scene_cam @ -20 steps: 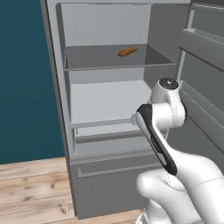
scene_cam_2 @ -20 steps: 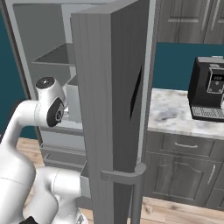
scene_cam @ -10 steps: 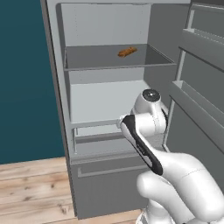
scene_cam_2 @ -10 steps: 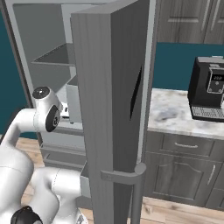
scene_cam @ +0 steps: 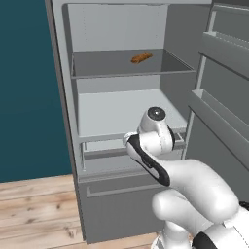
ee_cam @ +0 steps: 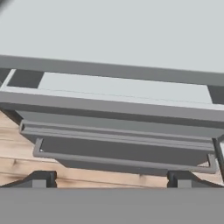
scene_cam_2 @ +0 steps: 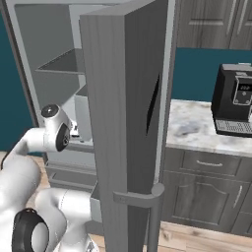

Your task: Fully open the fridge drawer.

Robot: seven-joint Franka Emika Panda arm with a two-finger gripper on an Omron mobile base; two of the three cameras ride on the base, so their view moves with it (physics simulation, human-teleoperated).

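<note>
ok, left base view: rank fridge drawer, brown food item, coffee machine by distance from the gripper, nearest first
1. fridge drawer, right at the gripper, low in the fridge.
2. brown food item, on the upper shelf, toward the back.
3. coffee machine, on the counter beyond the open door.

A light grey fridge drawer (scene_cam: 131, 150) with a darker grey bar sits inside a pale grey fridge (scene_cam: 65, 121), beside a teal wall (scene_cam: 29, 87). A small orange-brown item (scene_cam: 141, 58) lies on a dark grey shelf (scene_cam: 107, 63). The white arm (scene_cam: 160, 155) carries black trim. Light wood planks floor (scene_cam: 34, 209); speckled white counter (scene_cam_2: 197, 130), black coffee machine (scene_cam_2: 234, 101).
</note>
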